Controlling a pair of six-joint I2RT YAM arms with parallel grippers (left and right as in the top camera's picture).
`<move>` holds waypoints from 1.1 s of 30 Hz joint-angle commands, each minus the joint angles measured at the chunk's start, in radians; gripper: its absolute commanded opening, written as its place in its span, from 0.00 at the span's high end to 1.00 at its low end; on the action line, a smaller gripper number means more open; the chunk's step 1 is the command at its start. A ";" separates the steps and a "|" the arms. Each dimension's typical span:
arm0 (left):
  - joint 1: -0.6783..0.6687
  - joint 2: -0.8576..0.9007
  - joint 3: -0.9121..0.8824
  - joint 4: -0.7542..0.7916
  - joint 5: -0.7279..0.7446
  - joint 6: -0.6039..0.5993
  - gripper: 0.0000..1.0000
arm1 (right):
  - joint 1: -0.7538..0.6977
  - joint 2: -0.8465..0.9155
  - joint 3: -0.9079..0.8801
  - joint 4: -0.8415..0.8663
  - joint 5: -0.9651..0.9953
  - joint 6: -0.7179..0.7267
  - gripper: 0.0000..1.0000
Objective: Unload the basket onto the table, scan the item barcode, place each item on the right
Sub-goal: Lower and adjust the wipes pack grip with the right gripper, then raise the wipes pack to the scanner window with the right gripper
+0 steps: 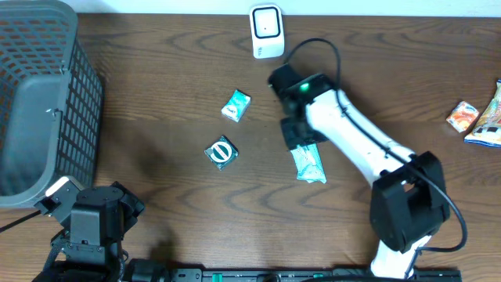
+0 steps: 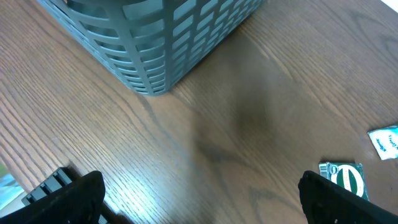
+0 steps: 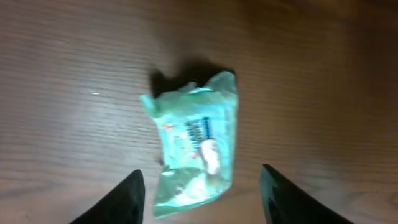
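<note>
Well left of the scanner [image 1: 267,31] stands the grey basket [image 1: 82,117]. Nothing is held up to the scanner's face, so I judge that the scan is not yet done.

The right arm [image 1: 352,133] reaches in from the lower right to a spot just below and right of the scanner, with its wrist turned down. The left arm [image 1: 90,223] sits folded far below and left of the scanner, away from the work.

The mint-green packet [image 3: 193,143], the likely item, lies crumpled on the table [image 1: 180,211] a little below the scanner, printed side up. I cannot make out a barcode on it. The right gripper [image 3: 202,177] hangs over it, its fingers spread either side of the packet's end nearer the scanner and clamping nothing. The left gripper [image 2: 200,186] is spread wide over bare table.

What is left, as I judge it, is to close on the packet, lift it and turn its code toward the scanner.
</note>
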State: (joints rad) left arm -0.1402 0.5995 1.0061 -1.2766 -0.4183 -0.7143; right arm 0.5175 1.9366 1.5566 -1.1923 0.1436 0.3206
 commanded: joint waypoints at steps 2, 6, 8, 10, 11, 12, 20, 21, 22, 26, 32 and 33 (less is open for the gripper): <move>0.003 -0.001 0.000 -0.002 -0.016 -0.013 0.02 | -0.053 0.002 -0.068 0.008 -0.095 -0.060 0.55; 0.003 -0.001 0.000 -0.002 -0.016 -0.013 0.02 | -0.056 0.002 -0.158 0.066 -0.103 -0.060 0.59; 0.003 -0.001 0.000 -0.002 -0.016 -0.013 0.02 | -0.054 0.002 -0.203 0.104 -0.102 -0.060 0.59; 0.003 -0.001 0.000 -0.002 -0.016 -0.013 0.02 | -0.053 0.002 -0.251 0.154 -0.103 -0.058 0.59; 0.003 -0.001 0.000 -0.002 -0.016 -0.013 0.02 | -0.053 0.002 -0.267 0.171 -0.103 -0.051 0.60; 0.003 -0.001 0.000 -0.002 -0.016 -0.013 0.02 | -0.053 0.002 -0.283 0.188 -0.103 -0.044 0.64; 0.003 -0.001 0.000 -0.002 -0.016 -0.013 0.02 | -0.054 0.001 -0.303 0.224 -0.137 -0.045 0.99; 0.003 -0.001 0.000 -0.002 -0.016 -0.013 0.02 | -0.054 0.001 -0.294 0.223 -0.143 -0.045 0.99; 0.003 -0.001 0.000 -0.002 -0.016 -0.013 0.02 | -0.054 0.001 -0.280 0.220 -0.150 -0.045 0.99; 0.003 -0.001 0.000 -0.002 -0.016 -0.013 0.02 | -0.054 0.001 -0.187 0.195 -0.155 -0.051 0.99; 0.003 -0.001 0.000 -0.002 -0.016 -0.013 0.02 | -0.054 0.001 0.026 0.190 -0.152 -0.113 0.99; 0.003 -0.001 0.000 -0.002 -0.016 -0.013 0.02 | -0.054 0.001 0.053 0.203 -0.144 -0.113 0.99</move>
State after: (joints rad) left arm -0.1398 0.5995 1.0061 -1.2766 -0.4183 -0.7143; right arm 0.4583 1.9377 1.5017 -1.0122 -0.0078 0.2432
